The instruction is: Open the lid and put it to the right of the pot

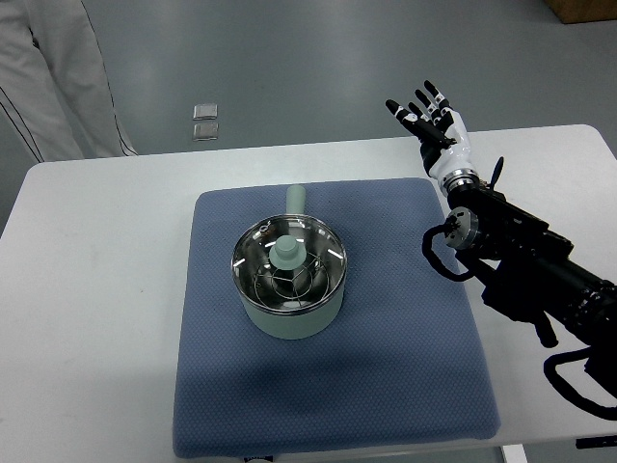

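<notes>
A pale green pot [289, 313] stands on the blue mat [386, 386], its handle [297, 199] pointing away from me. A glass lid [313, 280] with a pale green knob [286, 254] sits on the pot. My right hand [429, 114] is raised over the far right part of the table, well to the right of the pot and beyond the mat's far edge. Its fingers [427, 97] are spread and hold nothing. The black right arm [525, 260] enters from the right edge. No left arm shows.
The white table [96, 289] carries the mat. A person in light clothing [58, 77] stands at the far left corner. Two small clear squares [205, 121] lie on the floor beyond the table. A brown box corner [583, 10] shows at top right.
</notes>
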Robot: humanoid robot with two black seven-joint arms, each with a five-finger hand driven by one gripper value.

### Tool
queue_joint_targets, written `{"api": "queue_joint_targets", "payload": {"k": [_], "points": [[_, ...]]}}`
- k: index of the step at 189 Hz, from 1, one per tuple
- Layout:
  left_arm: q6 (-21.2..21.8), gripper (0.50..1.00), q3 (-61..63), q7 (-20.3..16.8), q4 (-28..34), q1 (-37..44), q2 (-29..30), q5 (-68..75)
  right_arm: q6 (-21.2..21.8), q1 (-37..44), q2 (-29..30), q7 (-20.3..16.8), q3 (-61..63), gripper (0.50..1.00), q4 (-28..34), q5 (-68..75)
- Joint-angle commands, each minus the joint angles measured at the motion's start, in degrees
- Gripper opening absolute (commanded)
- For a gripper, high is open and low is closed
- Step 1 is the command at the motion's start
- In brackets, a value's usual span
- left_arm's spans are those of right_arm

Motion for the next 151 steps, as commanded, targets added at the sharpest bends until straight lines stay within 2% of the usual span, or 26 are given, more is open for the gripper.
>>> {"api": "queue_joint_targets", "payload": {"k": [1,151], "points": [[-0.01,1.000,0.00,-0.02,-0.09,0.00,0.00,0.01,0.00,0.00,0.00,0.00,0.04,0.932,0.00,0.09],[-0.01,1.000,-0.35,-0.55,-0.18,0.09,0.00,0.01,0.18,-0.09,0.00,0.00,-0.13,0.932,-0.09,0.00]]}}
